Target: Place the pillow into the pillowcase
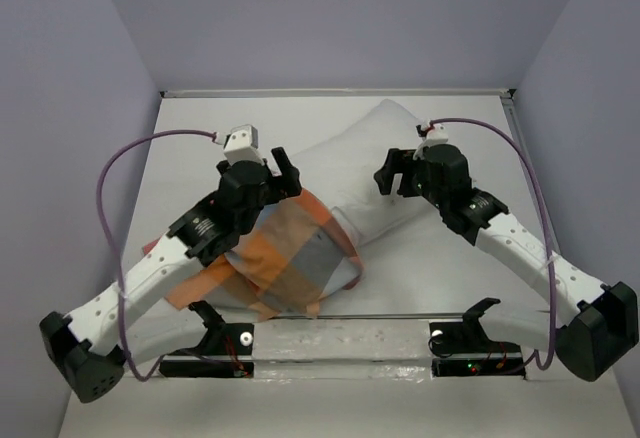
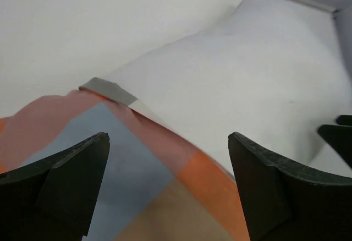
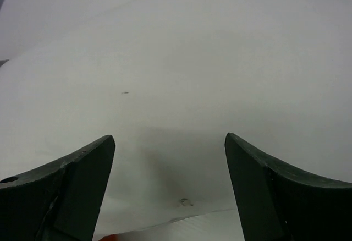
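We see the pillow lying slantwise on the table, its far end bare and white and its near-left end inside the pillowcase. How deep it reaches into the case we cannot tell, because the checked cloth hides it and the left arm covers part of that cloth.

The left gripper hangs over the mouth of the case with its 2 fingers spread wide and nothing between them. In the left wrist view, both fingers are cut off by the bottom edge, and a grey strip marks the cloth's rim against the white fabric.

The right gripper is over the bare part of the pillow, fingers likewise apart and empty. Its wrist view shows almost only white fabric. We cannot make out whether either gripper's tips touch the fabric below.
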You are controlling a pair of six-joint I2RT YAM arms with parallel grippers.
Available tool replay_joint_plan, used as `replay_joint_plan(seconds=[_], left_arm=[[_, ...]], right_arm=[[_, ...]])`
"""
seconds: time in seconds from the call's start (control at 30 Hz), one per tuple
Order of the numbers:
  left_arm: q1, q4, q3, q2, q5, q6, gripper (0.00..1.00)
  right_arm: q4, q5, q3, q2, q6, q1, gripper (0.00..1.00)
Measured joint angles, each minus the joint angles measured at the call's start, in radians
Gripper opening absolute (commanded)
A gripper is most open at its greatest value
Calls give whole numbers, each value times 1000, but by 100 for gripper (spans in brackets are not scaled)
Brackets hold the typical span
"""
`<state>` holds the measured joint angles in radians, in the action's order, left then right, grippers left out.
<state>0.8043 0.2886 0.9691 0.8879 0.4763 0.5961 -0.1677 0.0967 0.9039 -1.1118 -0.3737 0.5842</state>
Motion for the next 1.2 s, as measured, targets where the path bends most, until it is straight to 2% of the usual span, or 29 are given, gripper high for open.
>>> replay_joint_plan(seconds=[0.03,0.07,0.1,0.13,0.17,0.2,0.23,0.27,0.3,0.33,0.37,0.43,0.53,0.7,0.73,0.77,0.8,0.83,0.87,0.9,0.97,1.0,1.13,1.2], left_arm=[[-29,0,0,47,-8,-23,99],[-60,-8,2,112,-17,-49,98],[-76,-13,4,159,-26,-69,94],[-93,-19,8,216,-35,-89,94],[-114,-23,14,286,-45,-113,85],[-126,-26,21,327,-51,-127,79],[-135,-34,26,358,-55,-137,73],[-142,-42,35,386,-63,-151,59],[-149,-61,47,416,-77,-171,36],[-152,-66,53,428,-79,-171,36],[-154,-77,62,445,-85,-187,22],[-156,-98,66,455,-90,-203,8],[-159,-129,66,455,-116,-221,0],[-169,-184,70,457,-187,-255,0],[-171,-193,78,459,-207,-263,0],[-171,-202,86,460,-229,-271,6],[-171,-208,91,460,-248,-277,14],[-168,-213,96,460,-266,-283,36],[-164,-215,99,460,-272,-290,47],[-162,-216,101,460,-281,-296,65],[-158,-214,105,459,-279,-307,74],[-158,-212,108,458,-278,-313,75],[-158,-189,134,455,-275,-334,75],[-158,-167,168,458,-269,-351,75]], right_arm=[[-19,-1,4,-11,4,-27,88],[-32,0,6,-22,13,-39,80],[-50,0,14,-44,20,-48,58],[-53,-1,16,-54,24,-49,58],[-59,-6,19,-82,38,-51,29],[-66,-13,18,-99,31,-51,13],[-68,-29,18,-113,38,-53,3],[-64,-46,13,-122,38,-54,0],[-55,-68,4,-124,35,-56,0],[-44,-85,-7,-118,35,-56,0],[-34,-99,-23,-107,33,-56,0],[8,-101,-90,-42,23,-39,0],[16,-79,-165,49,8,40,0],[-23,-24,-213,122,-51,312,0],[-31,-24,-216,129,-59,349,3],[-43,-24,-218,139,-71,388,26],[-50,-27,-218,149,-77,409,42],[-58,-30,-218,164,-80,428,65],[-73,-37,-215,177,-85,433,71],[-82,-43,-212,188,-86,437,77],[-144,-45,-181,217,-65,443,81],[-165,-42,-160,227,-53,444,82],[-204,-6,-37,262,8,435,79],[-202,1,28,256,37,414,75]])
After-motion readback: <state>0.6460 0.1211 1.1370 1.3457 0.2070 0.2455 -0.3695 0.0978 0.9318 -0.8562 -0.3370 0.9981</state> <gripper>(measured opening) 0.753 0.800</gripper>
